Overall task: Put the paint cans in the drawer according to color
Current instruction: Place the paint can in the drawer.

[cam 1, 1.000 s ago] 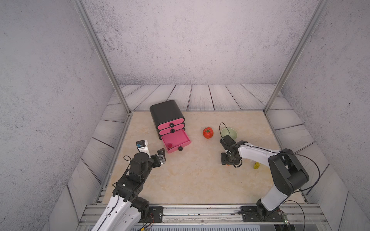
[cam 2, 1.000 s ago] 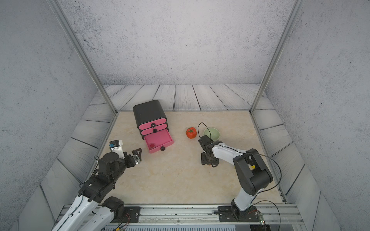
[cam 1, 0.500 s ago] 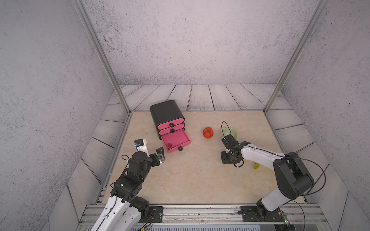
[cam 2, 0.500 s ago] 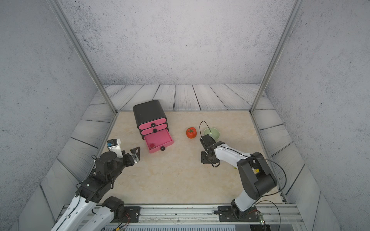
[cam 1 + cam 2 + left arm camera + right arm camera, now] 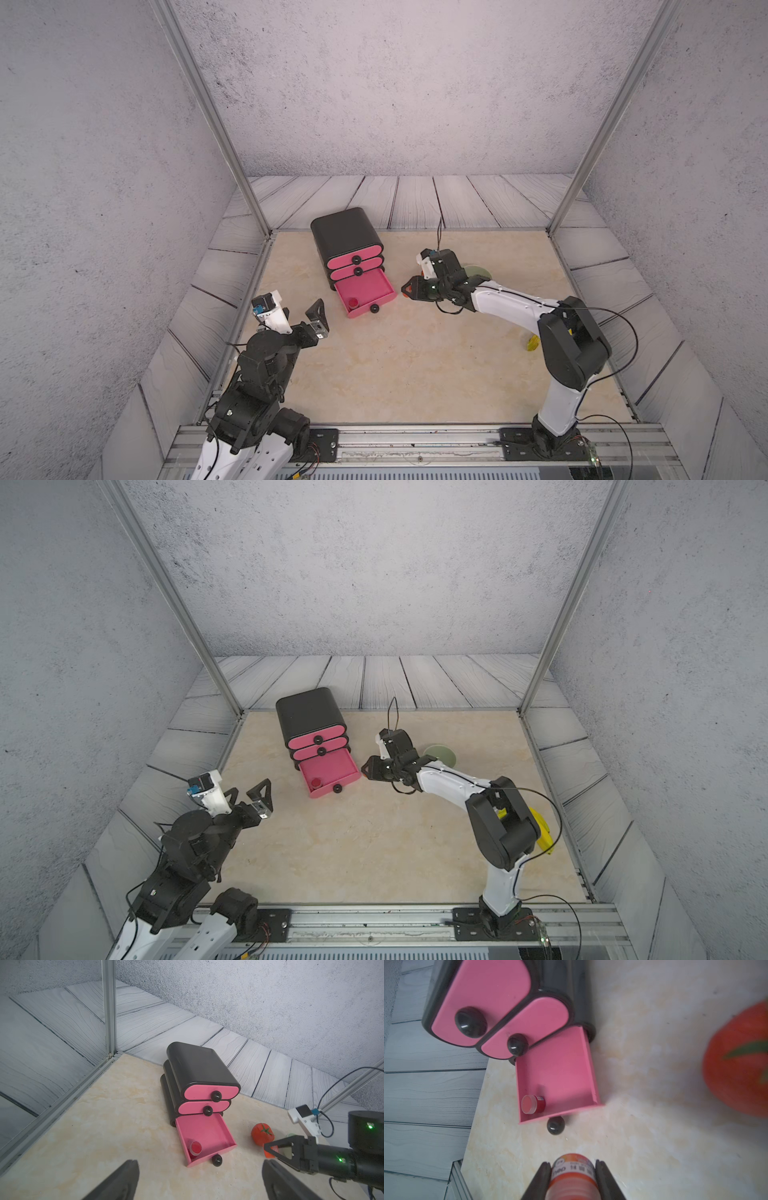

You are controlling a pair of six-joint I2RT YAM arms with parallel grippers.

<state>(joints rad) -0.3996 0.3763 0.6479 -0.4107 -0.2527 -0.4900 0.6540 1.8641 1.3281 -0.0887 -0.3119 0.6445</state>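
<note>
While the right hand (image 5: 572,1164) clamps the orange paint can (image 5: 572,1180) between narrowed fingers, it hangs just beside the pulled-out bottom drawer (image 5: 368,286) of the black chest (image 5: 345,237), so the step in hand looks like delivering this can. A red can (image 5: 353,302) sits in that drawer's front corner, and the two upper drawers are shut. Next, I judge, the orange can must clear the pink rim and be released apart from the red one. The left hand (image 5: 247,791) hovers wide open and empty, well apart above the tabletop (image 5: 415,365)

Orange can (image 5: 572,1176), blurry tomato (image 5: 737,1068) cut off; bowl (image 5: 444,752) partly behind R arm (image 5: 451,785).
</note>
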